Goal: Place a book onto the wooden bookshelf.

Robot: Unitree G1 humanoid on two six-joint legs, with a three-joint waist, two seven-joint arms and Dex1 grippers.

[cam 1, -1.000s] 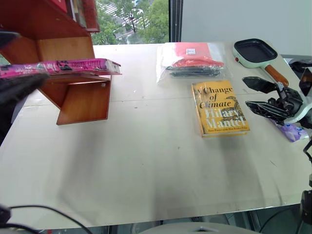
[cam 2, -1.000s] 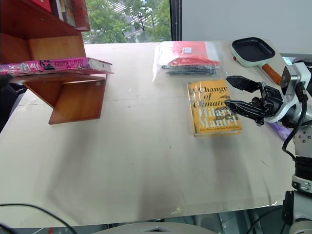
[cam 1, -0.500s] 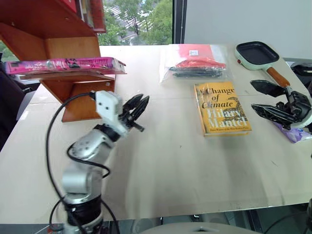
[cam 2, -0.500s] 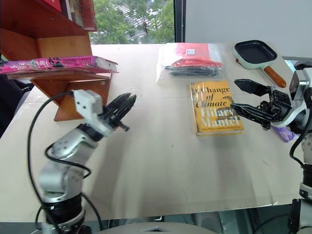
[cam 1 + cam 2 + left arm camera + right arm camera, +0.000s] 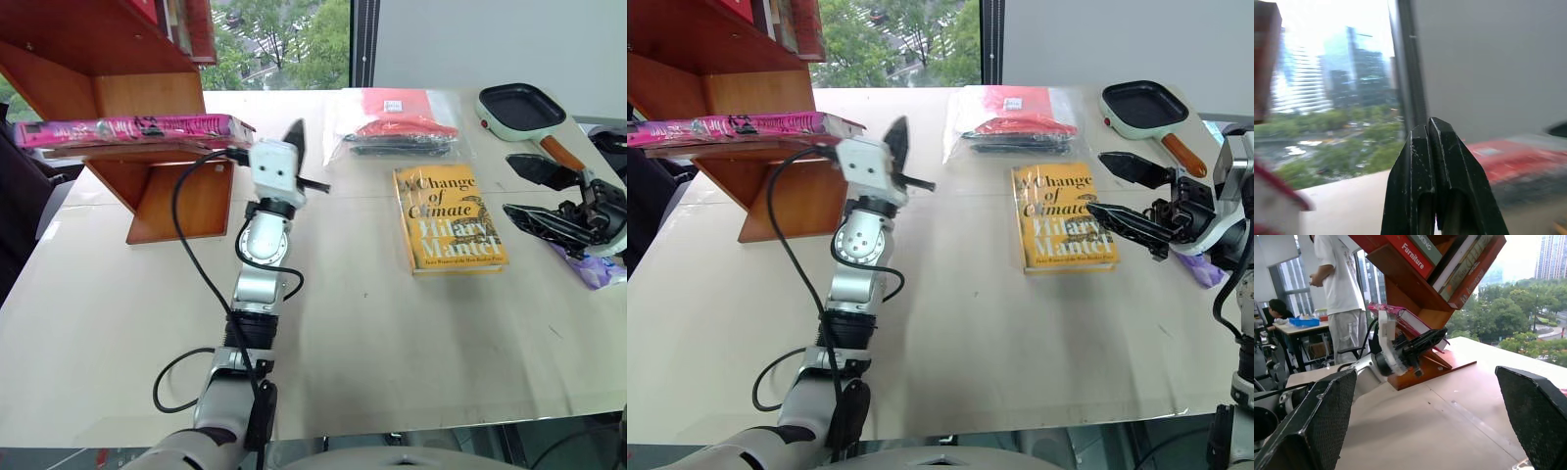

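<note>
I saw the pink book (image 5: 137,128) lying flat on the wooden bookshelf (image 5: 108,59) ledge, long axis across the view. My left gripper (image 5: 296,142), clenched and empty, sat nearer, the book at its nine o'clock. My right gripper (image 5: 542,196) gaped, far off.

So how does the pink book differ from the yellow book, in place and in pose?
The pink book lies on the flat ledge of the wooden bookshelf, raised, its edge toward the camera. The yellow book lies on the table, cover up, title readable. Both lie flat, and no fingers touch either.
</note>
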